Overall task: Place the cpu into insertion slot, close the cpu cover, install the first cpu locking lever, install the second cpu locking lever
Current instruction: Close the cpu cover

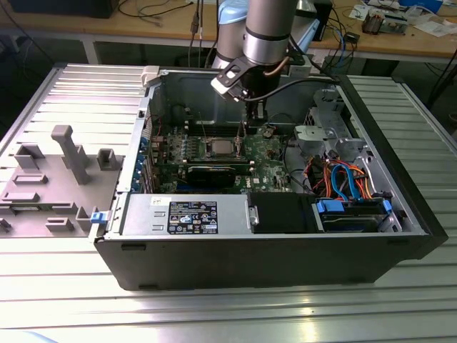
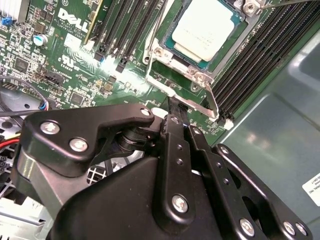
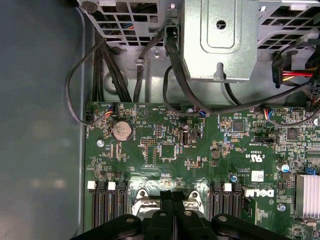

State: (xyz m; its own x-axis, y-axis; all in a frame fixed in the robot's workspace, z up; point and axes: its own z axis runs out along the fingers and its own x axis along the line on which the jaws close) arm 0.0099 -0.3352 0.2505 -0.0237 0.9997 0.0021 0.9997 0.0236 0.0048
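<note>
The cpu (image 2: 207, 27) lay seated in the insertion slot (image 2: 196, 56) with the cpu cover (image 2: 232, 42) raised at one side, probably still to be closed before locking. The arm reached straight down into the open case (image 1: 285, 250). Its gripper (image 2: 175, 107) had its fingers pressed together (nothing visibly pinched), tip close to the raised cpu cover, likely to push it closed.

Bold white lettering (image 2: 75, 17) is printed on the green circuit-board motherboard (image 2: 60, 65) beside the long black memory slots (image 2: 125, 30). A white paper label (image 2: 311, 190) sits on the grey metal case wall (image 2: 270, 125). A dark sticker (image 1: 193, 216) on the silver power-supply box (image 1: 143, 214) carries print, seemingly too fine to read.
</note>
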